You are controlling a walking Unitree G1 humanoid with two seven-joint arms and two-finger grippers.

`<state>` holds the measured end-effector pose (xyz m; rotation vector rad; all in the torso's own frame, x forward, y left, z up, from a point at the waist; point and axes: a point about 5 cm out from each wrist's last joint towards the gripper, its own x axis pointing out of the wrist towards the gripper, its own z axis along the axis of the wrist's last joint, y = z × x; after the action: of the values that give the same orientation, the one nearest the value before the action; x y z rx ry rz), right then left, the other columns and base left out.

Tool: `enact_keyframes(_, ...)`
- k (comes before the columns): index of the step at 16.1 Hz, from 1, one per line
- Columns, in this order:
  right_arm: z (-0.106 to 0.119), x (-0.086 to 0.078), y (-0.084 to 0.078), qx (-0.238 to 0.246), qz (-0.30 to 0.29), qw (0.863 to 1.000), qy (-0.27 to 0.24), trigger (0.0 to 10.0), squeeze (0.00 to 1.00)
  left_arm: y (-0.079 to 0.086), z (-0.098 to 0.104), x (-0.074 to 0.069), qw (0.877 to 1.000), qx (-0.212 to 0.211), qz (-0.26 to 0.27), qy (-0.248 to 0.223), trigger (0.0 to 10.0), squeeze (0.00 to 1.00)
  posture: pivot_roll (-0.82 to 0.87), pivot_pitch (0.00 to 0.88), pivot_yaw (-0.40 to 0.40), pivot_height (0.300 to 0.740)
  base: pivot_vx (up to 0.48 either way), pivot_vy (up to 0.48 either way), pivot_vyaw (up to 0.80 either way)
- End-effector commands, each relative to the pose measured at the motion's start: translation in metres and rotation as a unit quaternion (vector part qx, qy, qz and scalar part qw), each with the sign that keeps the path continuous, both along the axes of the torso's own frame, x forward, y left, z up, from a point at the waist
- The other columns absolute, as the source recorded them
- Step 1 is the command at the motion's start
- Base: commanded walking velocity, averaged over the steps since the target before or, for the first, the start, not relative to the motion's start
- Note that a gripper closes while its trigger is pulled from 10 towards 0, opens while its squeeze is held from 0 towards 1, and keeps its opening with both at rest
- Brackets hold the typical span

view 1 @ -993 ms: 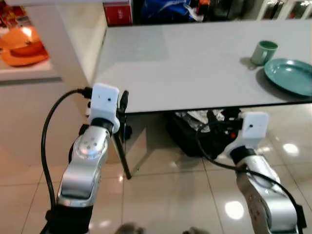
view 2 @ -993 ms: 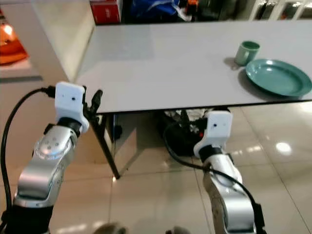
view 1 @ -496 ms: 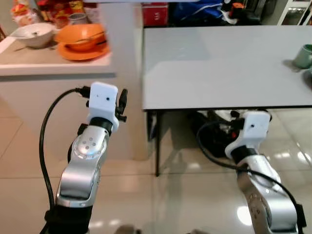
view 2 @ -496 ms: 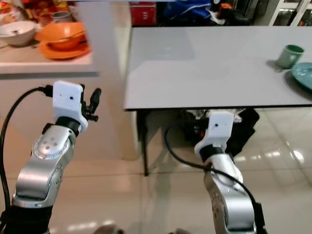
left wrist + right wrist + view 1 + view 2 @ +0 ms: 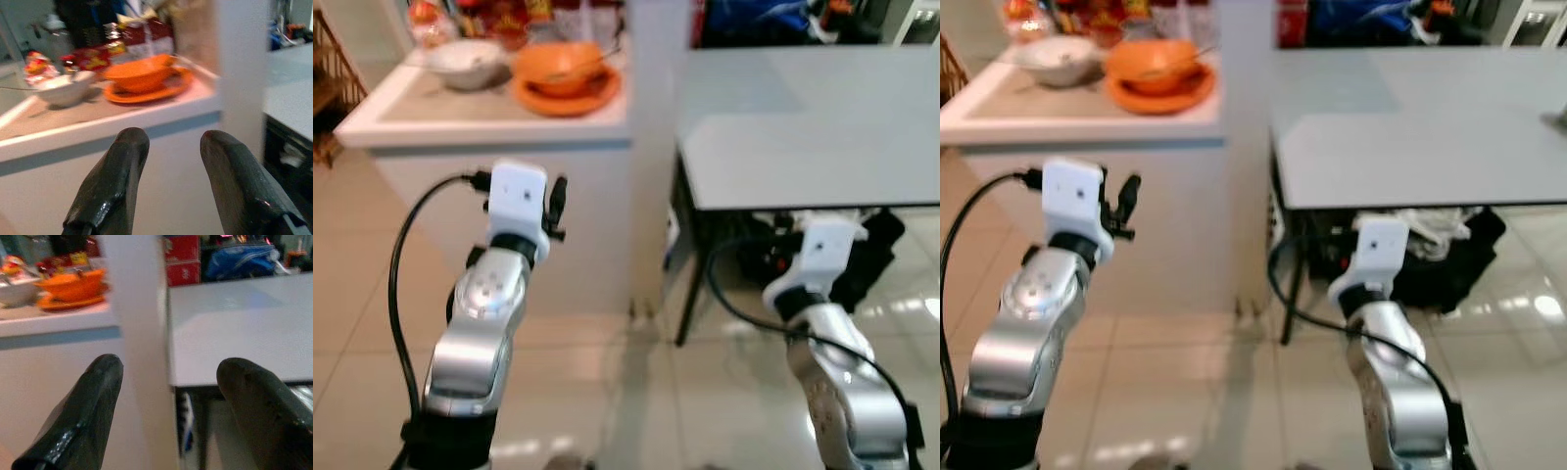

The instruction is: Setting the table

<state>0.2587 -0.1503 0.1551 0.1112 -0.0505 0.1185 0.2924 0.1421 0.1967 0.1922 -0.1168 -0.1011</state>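
A shiny tiled floor (image 5: 607,392) runs under a white worktop (image 5: 460,122) and a big grey table (image 5: 803,127). On the white worktop sit an orange bowl (image 5: 560,65) on an orange plate (image 5: 566,93), with a white bowl (image 5: 465,61) just beside them. These look like the dishes to carry over.

The left end effector (image 5: 168,161) is held up ahead of the worktop's side, its fingers apart and holding nothing. The orange bowl is up ahead of it, a bit higher. The right end effector (image 5: 168,396) also has its fingers wide apart and holds nothing. It points at a white pillar (image 5: 139,333), with the grey table past it.

To do this step well, the robot probably needs to step closer, lift the left arm above the worktop's edge, and take the orange plate by its rim, keeping it flat.

The pillar stands between worktop and table. Red packets (image 5: 98,54) crowd behind the bowls. A black bag (image 5: 1440,264) lies under the table.
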Motion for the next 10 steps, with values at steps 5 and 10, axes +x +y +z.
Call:
enact_keyframes(5, 0.014, 0.008, 0.016, 0.013, 0.034, 0.999, -0.028, 10.0, 0.0, 0.009, 0.01, -0.002, 0.999, -0.022, 0.021, -0.007, 10.0, 0.0, 0.06, 0.037, -0.01, 0.74, 0.109, 0.19, 0.0)
enact_keyframes(10, 0.022, 0.015, 0.023, 0.015, 0.047, 0.998, -0.045, 10.0, 0.0, 0.012, 0.017, -0.003, 1.0, -0.009, 0.023, -0.016, 10.0, 0.0, 0.08, 0.038, -0.027, 0.74, 0.34, 0.0, 0.74)
